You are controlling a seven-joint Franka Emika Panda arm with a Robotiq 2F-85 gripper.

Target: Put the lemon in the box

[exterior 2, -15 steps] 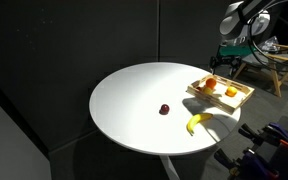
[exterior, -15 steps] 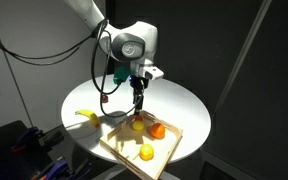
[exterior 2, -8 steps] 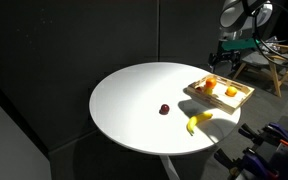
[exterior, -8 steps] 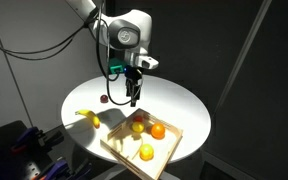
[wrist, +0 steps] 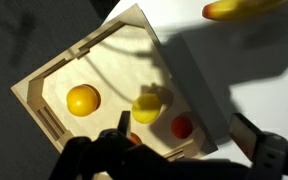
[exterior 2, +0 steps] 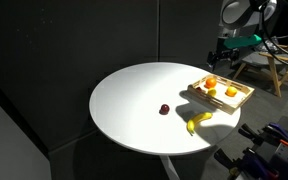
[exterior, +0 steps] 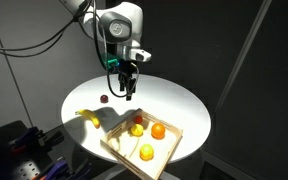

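The pale yellow lemon (wrist: 147, 106) lies inside the light wooden box (wrist: 179, 65), beside a deeper yellow fruit (wrist: 83, 100) and a red-orange fruit (wrist: 182, 127). In both exterior views the lemon (exterior: 137, 129) (exterior 2: 210, 90) rests in the box (exterior: 169, 150) (exterior 2: 222, 103), with an orange fruit (exterior: 158, 130) next to it. My gripper (exterior: 127, 88) (exterior 2: 221, 55) hangs well above the box's far side, open and empty. In the wrist view its fingers (wrist: 187, 135) frame the box's lower corner, partly hiding another orange fruit.
A banana (exterior: 87, 116) (exterior 2: 198, 121) (wrist: 242, 8) lies on the round white table (exterior: 174, 105) just outside the box. A small dark red fruit (exterior: 103, 98) (exterior 2: 165, 109) sits further off. Dark curtains surround the table.
My gripper has risen from just above the fruits in the box and moved back over the table. It is open and empty. The lemon stays in the box.
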